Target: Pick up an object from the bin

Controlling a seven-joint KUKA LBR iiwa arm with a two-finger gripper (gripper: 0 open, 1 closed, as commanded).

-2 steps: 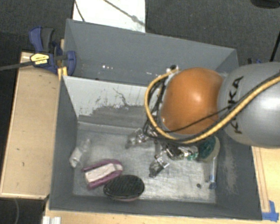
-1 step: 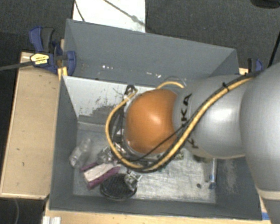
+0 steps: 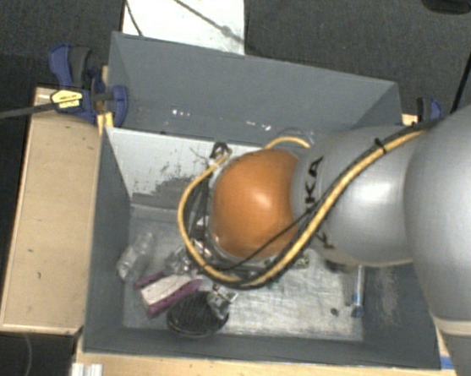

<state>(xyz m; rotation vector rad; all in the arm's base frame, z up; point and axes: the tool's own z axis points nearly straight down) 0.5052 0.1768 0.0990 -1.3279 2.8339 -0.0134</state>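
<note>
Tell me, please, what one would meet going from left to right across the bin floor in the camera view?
Crumpled clear plastic piece → purple and white object → black round object → the arm's orange wrist cover, hanging above the floor → slim grey stick with a blue tip.

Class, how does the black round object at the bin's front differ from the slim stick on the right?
The black round object is broad; the slim stick is pale, blue-tipped, narrow. The round object adjoins a purple piece; the stick lies alone. Both lie in the bin.
</note>
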